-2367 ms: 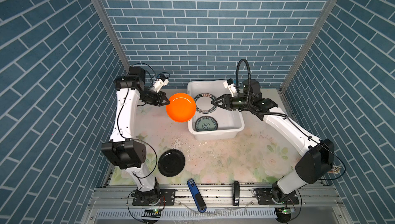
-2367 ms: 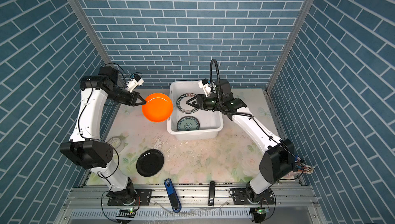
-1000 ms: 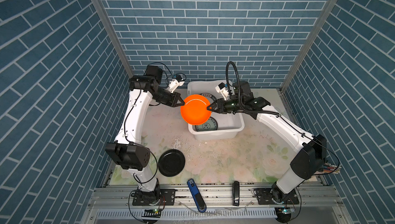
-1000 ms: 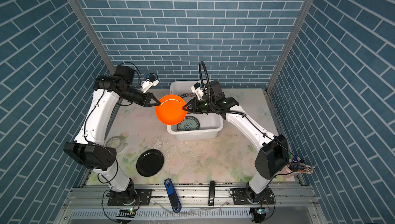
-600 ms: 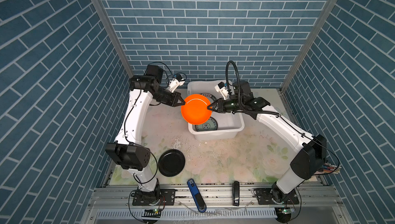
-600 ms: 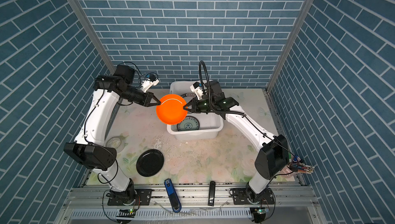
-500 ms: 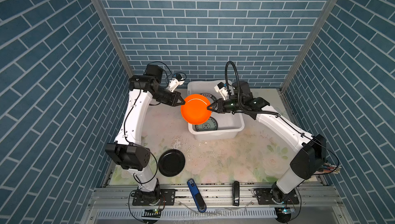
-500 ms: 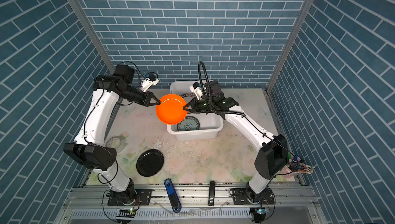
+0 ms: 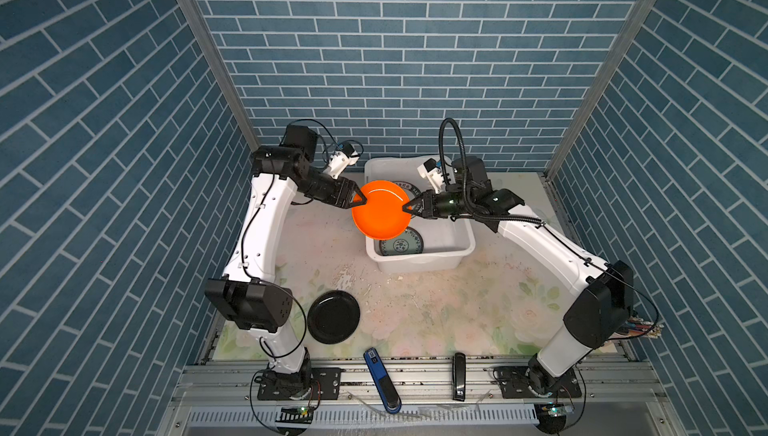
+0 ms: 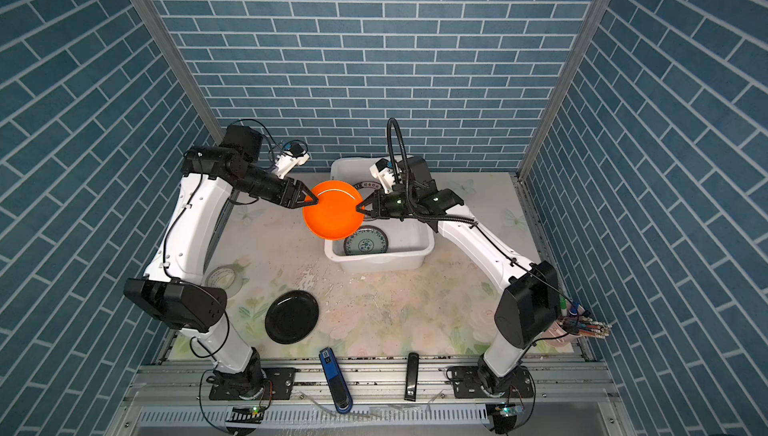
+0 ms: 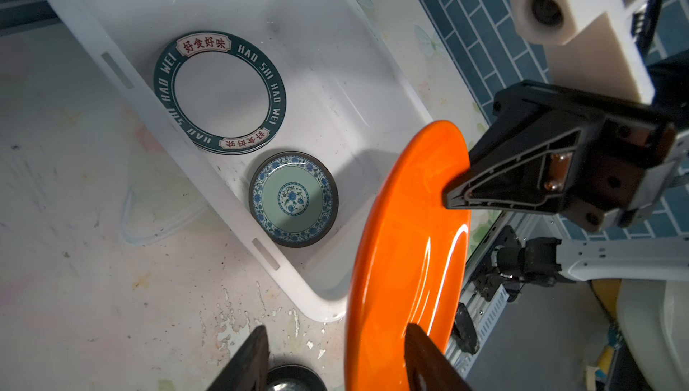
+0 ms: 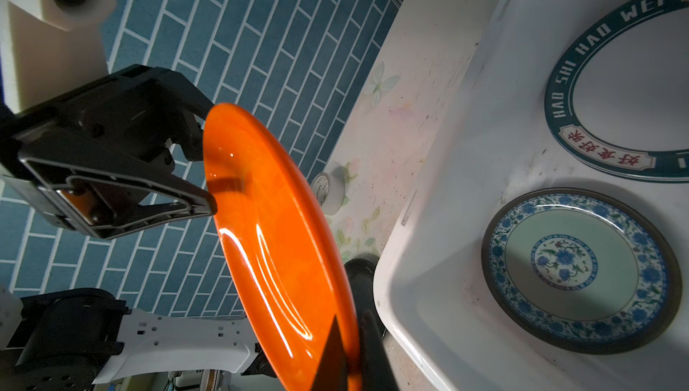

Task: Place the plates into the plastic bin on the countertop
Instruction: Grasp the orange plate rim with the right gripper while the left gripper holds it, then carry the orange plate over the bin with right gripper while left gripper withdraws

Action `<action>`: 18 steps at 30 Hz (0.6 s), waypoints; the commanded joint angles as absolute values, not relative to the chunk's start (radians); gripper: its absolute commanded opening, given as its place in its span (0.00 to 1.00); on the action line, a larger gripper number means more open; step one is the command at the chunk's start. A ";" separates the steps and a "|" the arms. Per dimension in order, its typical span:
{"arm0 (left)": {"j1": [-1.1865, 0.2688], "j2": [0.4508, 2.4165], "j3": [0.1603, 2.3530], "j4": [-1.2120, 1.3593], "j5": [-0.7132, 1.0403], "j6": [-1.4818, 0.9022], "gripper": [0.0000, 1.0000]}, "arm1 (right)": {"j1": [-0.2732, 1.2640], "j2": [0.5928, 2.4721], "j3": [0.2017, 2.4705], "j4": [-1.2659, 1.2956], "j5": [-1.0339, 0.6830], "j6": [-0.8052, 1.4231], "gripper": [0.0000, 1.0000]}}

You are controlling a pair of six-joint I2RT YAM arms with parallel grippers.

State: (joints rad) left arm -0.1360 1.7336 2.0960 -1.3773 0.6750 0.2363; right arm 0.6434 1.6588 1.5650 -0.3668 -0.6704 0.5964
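An orange plate (image 9: 380,215) (image 10: 332,211) hangs tilted in the air over the left rim of the plastic bin (image 9: 419,262) (image 10: 374,264). My right gripper (image 9: 408,209) (image 12: 350,318) is shut on its right rim. My left gripper (image 9: 360,201) (image 11: 335,329) stands open, its jaws apart around the plate's left rim. Inside the bin lie a teal patterned plate (image 11: 293,199) (image 12: 578,269) and a white plate with a lettered teal rim (image 11: 220,90) (image 12: 634,83). A black plate (image 9: 333,317) (image 10: 292,316) lies on the countertop (image 9: 436,309) at the front left.
A whitish tape roll (image 10: 224,280) sits beside the left arm's base link. A blue tool (image 9: 382,380) and a black one (image 9: 459,375) lie on the front metal rail. A cup of pens (image 10: 577,325) stands at the far right edge.
The left arm carried the orange plate rightward to the bin, where the right gripper shut on its far rim. The left gripper's jaws have just opened.
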 commanded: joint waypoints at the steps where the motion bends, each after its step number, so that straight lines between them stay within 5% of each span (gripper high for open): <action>1: -0.140 1.711 2.120 -1.367 0.621 0.232 0.69 | 0.643 1.653 1.562 -0.339 -0.677 0.595 0.00; 9: -0.140 1.616 2.059 -1.318 0.533 0.273 0.99 | 0.589 1.607 1.494 -0.336 -0.663 0.600 0.00; 18: -0.138 1.565 2.048 -1.352 0.512 0.275 1.00 | 0.518 1.565 1.483 -0.463 -0.629 0.538 0.00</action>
State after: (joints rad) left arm -0.1360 1.5715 2.0666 -1.3342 0.5262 0.2623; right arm 0.5285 1.6192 1.4731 -0.4110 -0.6445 0.5896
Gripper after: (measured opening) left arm 0.995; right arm 0.076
